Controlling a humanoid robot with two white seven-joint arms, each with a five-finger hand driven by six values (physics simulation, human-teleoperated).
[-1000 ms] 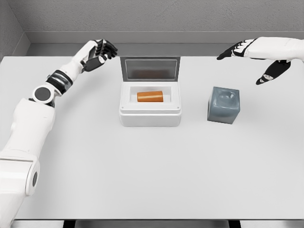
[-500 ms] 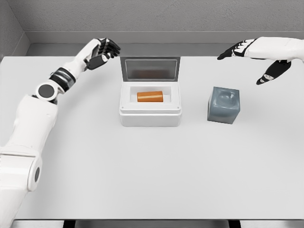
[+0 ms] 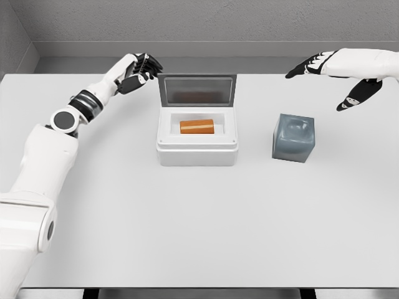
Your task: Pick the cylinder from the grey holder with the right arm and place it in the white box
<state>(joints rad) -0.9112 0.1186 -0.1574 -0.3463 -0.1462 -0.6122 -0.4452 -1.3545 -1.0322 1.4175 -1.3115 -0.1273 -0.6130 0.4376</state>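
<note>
An orange cylinder (image 3: 197, 126) lies on its side inside the white box (image 3: 197, 152), whose lid (image 3: 197, 90) stands raised at the back. The grey holder (image 3: 293, 137) sits to the box's right with an empty hollow on top. My right hand (image 3: 330, 78) hovers open above and behind the holder, fingers spread, holding nothing. My left hand (image 3: 140, 70) is raised just left of the lid's upper corner, fingers relaxed and empty.
A white table (image 3: 199, 224) carries the box and holder, with a broad bare stretch toward the front edge. A grey wall (image 3: 206, 25) runs behind the table. My left arm (image 3: 43, 156) stretches along the left side.
My left hand has drifted right and slightly up, closer to the lid's corner. The right hand, the cylinder, the box and the holder have stayed put.
</note>
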